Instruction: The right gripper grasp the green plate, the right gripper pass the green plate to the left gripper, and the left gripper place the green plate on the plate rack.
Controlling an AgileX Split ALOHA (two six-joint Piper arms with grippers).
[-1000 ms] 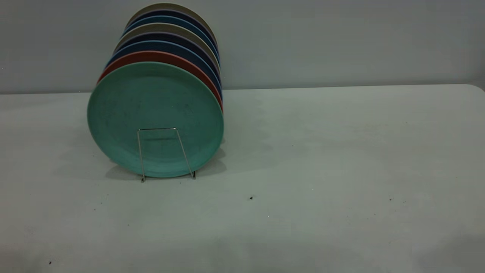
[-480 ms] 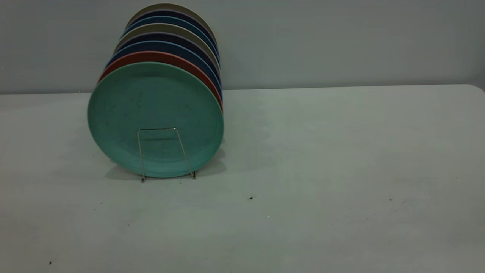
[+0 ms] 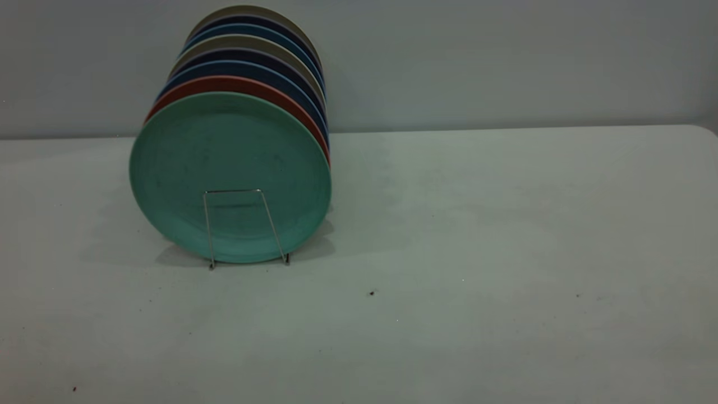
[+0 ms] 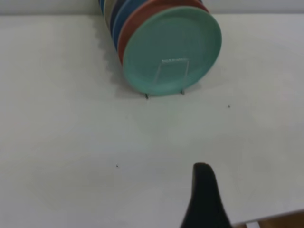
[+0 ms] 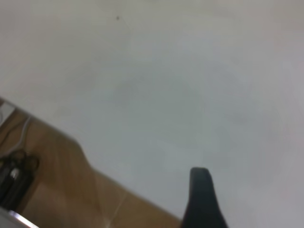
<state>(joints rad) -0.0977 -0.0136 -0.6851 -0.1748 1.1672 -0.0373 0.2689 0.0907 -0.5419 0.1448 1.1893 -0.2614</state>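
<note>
While only my arms are moving in the last second, the green plate (image 3: 230, 177) is standing at the front of the rack (image 3: 245, 227), far left on the table (image 3: 477, 252). Each wrist view is showing one finger only, so I cannot tell either gripper's state; placing seems done.

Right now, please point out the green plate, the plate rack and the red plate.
green plate (image 3: 224, 163), exterior view, on its flat face.
plate rack (image 3: 233, 191), exterior view, on the front loop's top wire.
red plate (image 3: 224, 82), exterior view, on its upper rim.
</note>
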